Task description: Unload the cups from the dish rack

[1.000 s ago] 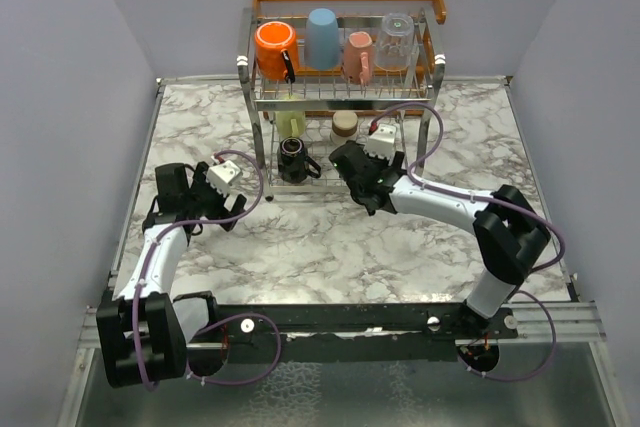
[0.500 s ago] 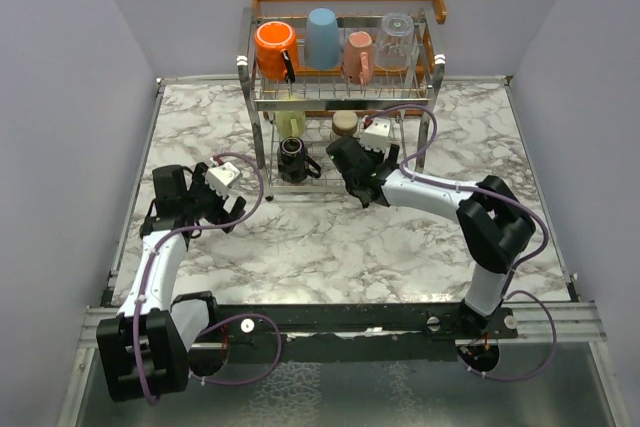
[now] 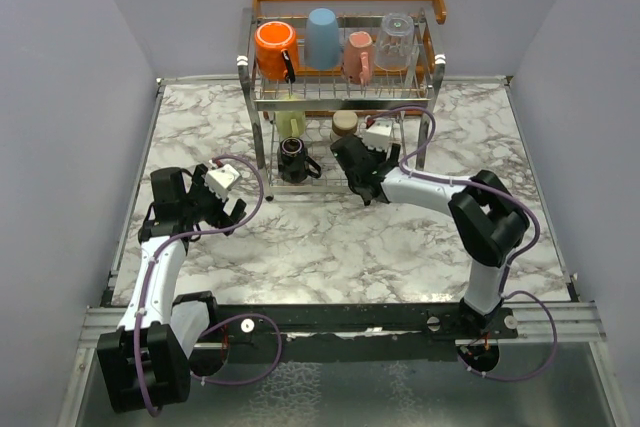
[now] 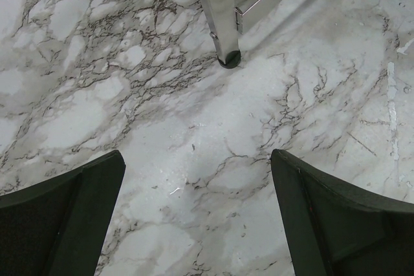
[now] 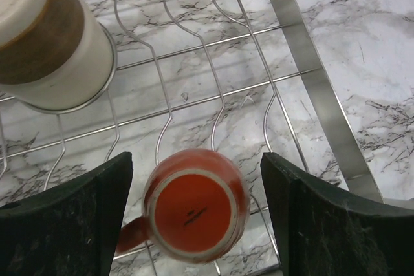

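Observation:
The dish rack (image 3: 340, 87) stands at the back of the table. Its upper tier holds a bright orange mug (image 3: 273, 48), a light blue cup (image 3: 321, 37), a pink mug (image 3: 357, 56) and a clear glass (image 3: 396, 41). Its lower tier holds a pale yellow cup (image 3: 290, 124), a black mug (image 3: 293, 159) and a tan cup (image 3: 344, 124) (image 5: 45, 43). A small orange-red cup (image 5: 194, 206) lies upside down on the lower wires. My right gripper (image 5: 197, 214) is open, its fingers either side of that cup, apart from it. My left gripper (image 4: 194, 214) is open and empty above the marble.
The rack's front left steel leg (image 4: 220, 11) stands just ahead of my left gripper. The rack's flat steel side rail (image 5: 310, 69) runs right of the orange-red cup. Grey walls enclose the marble table (image 3: 330, 237) on three sides.
My right gripper has reached further into the rack's lower tier. My left arm has moved only slightly.

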Tool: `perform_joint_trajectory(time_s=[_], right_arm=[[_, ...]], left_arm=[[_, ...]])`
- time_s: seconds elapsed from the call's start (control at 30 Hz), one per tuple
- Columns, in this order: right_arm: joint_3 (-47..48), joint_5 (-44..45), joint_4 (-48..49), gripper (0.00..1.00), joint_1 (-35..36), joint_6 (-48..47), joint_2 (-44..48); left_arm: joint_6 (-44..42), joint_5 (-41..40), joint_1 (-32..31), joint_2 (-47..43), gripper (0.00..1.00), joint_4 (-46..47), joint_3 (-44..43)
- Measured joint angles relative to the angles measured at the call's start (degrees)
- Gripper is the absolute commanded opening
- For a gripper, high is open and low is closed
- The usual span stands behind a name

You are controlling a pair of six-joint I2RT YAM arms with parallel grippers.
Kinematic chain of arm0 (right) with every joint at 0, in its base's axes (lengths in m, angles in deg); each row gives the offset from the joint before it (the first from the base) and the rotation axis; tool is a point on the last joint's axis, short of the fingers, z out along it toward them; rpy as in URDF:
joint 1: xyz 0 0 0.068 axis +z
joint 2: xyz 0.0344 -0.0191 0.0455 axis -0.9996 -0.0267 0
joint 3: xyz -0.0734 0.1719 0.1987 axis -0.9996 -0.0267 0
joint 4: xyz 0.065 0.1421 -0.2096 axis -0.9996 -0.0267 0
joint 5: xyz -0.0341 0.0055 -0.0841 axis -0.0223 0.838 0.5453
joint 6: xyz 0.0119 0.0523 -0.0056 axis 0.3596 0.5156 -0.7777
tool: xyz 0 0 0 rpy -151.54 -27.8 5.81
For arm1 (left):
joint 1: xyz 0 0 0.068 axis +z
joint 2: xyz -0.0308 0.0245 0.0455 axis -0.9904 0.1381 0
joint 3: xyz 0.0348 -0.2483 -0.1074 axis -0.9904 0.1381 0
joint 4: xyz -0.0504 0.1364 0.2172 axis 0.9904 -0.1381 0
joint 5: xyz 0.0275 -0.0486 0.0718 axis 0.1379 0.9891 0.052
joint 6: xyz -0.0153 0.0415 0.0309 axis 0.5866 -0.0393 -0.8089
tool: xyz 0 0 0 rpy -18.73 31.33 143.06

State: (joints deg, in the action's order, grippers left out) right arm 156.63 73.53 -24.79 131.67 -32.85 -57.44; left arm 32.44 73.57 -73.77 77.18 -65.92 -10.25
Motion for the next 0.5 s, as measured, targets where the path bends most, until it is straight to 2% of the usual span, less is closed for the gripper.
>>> perform_joint_trajectory(time_s=[0.17, 0.37, 0.5], right_arm=[[-0.28, -0.76, 0.39, 0.69, -1.57, -0.83, -0.46], [-1.92, -2.49, 2.84, 0.42, -1.70, -2.84, 0.24], [-2.51, -4.37, 3.02, 0.30, -1.68, -4.04, 1.40]], left_arm=[[0.00, 0.24, 0.00, -0.11, 0.99, -0.15, 0.00], [0.00, 0.31, 0.00, -0.20, 0.99, -0.35, 0.00], [0.00, 0.31, 0.00, -0.24, 0.99, -0.35, 0.00]])
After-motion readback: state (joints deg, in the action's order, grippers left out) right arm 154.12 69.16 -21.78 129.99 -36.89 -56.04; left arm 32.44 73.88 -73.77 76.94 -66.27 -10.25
